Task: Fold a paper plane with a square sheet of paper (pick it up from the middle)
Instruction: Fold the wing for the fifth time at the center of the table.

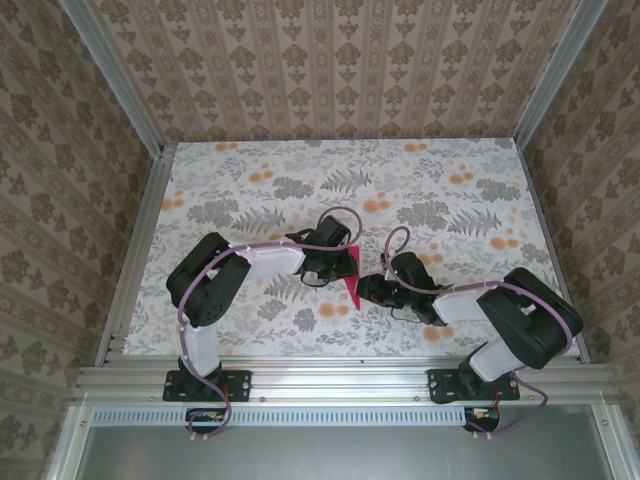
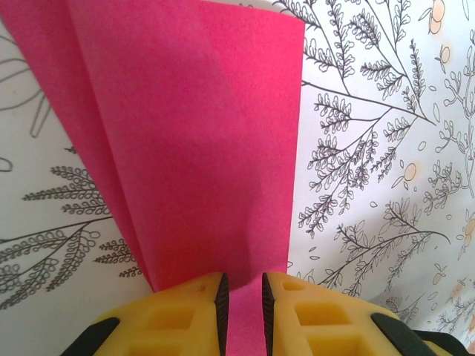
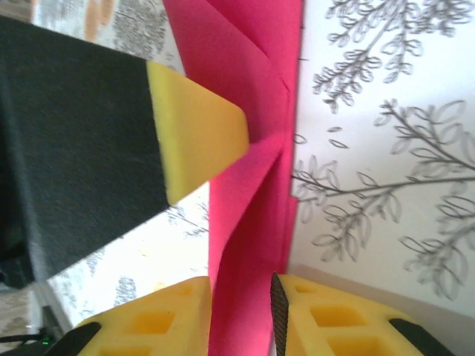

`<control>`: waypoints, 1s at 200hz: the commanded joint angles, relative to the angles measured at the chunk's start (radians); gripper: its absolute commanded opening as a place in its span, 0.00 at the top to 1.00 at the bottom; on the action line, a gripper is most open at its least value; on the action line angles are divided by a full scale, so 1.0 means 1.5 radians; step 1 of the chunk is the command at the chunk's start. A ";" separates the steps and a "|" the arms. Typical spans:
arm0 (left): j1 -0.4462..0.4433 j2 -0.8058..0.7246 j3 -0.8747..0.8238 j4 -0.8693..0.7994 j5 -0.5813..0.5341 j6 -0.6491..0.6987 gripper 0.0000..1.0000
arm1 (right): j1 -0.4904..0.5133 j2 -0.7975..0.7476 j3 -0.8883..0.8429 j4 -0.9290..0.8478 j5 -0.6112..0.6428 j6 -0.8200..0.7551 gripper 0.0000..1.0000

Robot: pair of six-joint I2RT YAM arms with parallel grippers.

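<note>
The magenta-pink paper is folded into a pointed dart shape and lies on the middle of the table, tip toward the arms. My left gripper is shut on its upper part; in the left wrist view the paper runs between the pads of that gripper and fans out beyond them. My right gripper is at the lower tip. In the right wrist view its jaws stand apart with the creased paper loose between them. The left gripper's yellow finger presses the paper from the side.
A floral tablecloth covers the table. Aluminium rails edge the front and sides, and wallpapered walls close the back and both flanks. Both arms reach inward and meet near the centre.
</note>
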 commanded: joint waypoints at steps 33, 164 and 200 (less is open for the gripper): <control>0.002 0.017 0.023 -0.018 0.012 0.021 0.78 | 0.003 -0.035 0.045 -0.142 -0.011 -0.033 0.62; 0.001 0.019 0.034 -0.027 0.018 0.026 0.79 | 0.019 -0.002 0.113 -0.246 0.030 -0.081 0.51; 0.001 0.021 0.041 -0.028 0.022 0.027 0.79 | 0.019 0.020 0.125 -0.261 0.033 -0.092 0.54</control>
